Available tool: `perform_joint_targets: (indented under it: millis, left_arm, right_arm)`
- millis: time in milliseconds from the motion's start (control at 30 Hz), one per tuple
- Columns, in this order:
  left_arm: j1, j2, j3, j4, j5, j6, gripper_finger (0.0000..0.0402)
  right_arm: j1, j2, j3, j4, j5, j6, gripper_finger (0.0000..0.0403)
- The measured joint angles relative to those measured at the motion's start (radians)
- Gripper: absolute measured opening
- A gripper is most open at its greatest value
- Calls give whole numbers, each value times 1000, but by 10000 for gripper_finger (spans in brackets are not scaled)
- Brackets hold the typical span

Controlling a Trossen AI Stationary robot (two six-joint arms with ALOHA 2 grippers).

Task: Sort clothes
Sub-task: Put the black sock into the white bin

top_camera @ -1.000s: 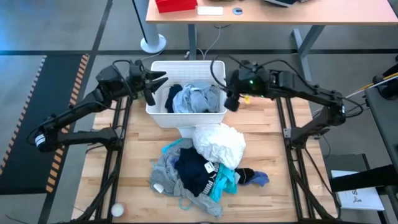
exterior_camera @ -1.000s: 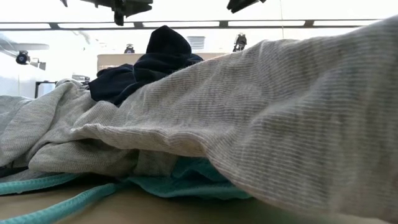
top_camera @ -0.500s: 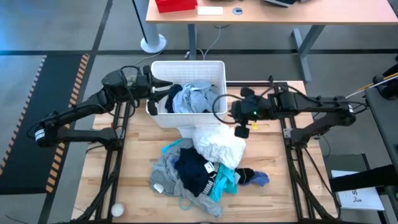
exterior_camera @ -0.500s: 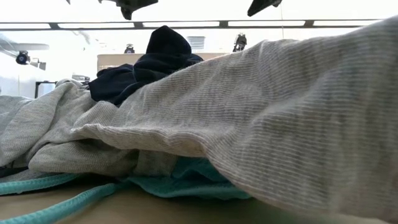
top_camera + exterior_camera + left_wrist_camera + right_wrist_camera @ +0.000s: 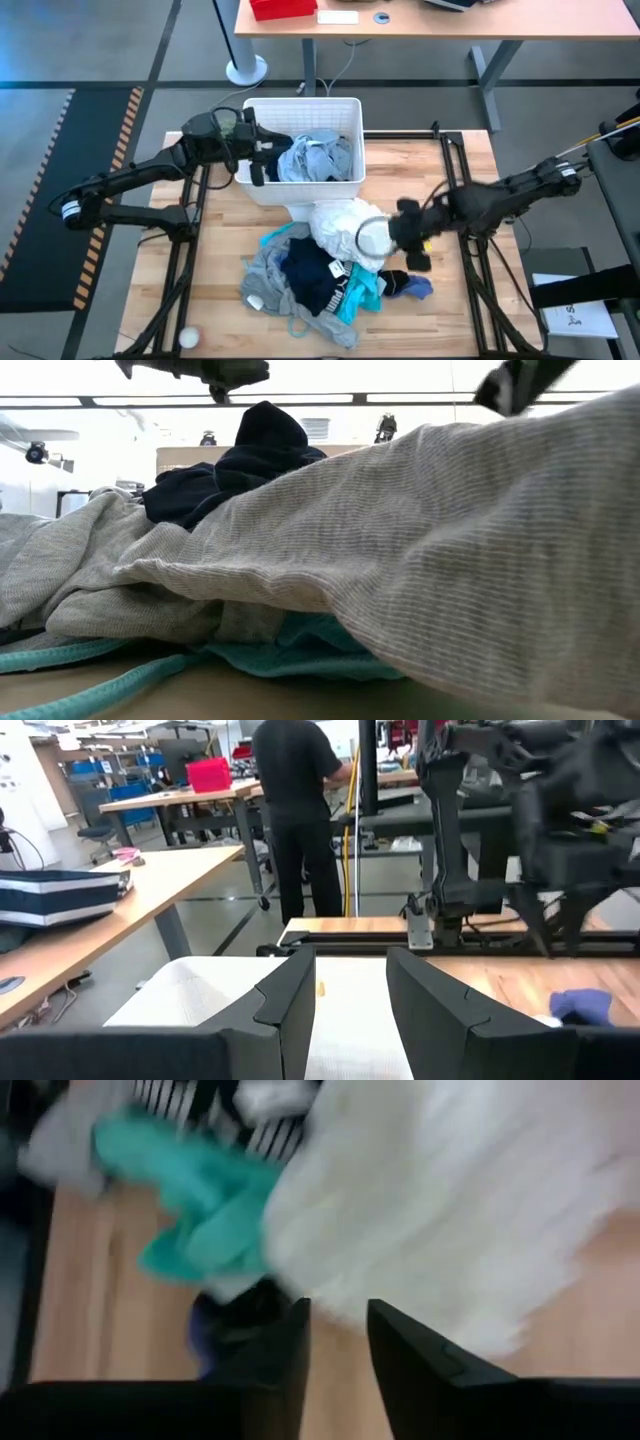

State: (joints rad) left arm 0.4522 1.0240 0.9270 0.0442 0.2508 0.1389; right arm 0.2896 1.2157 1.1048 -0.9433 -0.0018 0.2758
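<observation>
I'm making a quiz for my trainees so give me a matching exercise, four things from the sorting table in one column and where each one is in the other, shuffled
Things:
1. left gripper
2. right gripper
3. white garment
4. dark navy top

Places:
A. at the middle of the pile on the table
B. beside the white garment, over the table
C. at the white bin's edge
D. just in front of the bin, topping the pile

Pairs: 1-C, 2-B, 3-D, 4-A

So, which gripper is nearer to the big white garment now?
The right one. The right gripper sits just beside the big white garment, at its right edge, empty. The left gripper is farther off, at the left wall of the white bin.
</observation>
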Motion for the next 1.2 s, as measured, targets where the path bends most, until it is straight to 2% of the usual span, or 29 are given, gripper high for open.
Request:
perform_joint_targets:
  millis: [167,367,533,667,800,900,1000,1133,1200]
  left_arm:
    - [0,40,0,17,-1,10,113]
    - [0,52,0,25,-1,10,113]
    - [0,40,0,26,0,10,113]
    - [0,37,0,26,0,10,113]
    - [0,37,0,23,0,10,113]
    - [0,37,0,19,0,9,113]
    - [0,37,0,19,0,2,113]
    - [0,37,0,19,0,-1,113]
    - [0,37,0,19,0,-1,113]
  right_arm:
    - [67,65,-100,14,-36,104,157]
    - [80,170,-180,83,-96,208,213]
    - [86,251,-240,212,-174,241,236]
    - [102,306,-263,273,-217,251,236]
    - [108,361,-263,279,-219,251,217]
    - [107,401,-260,280,-229,245,185]
    - [106,424,-256,275,-235,218,133]
    - [107,411,-234,228,-250,174,38]
    - [108,381,-206,153,-246,153,13]
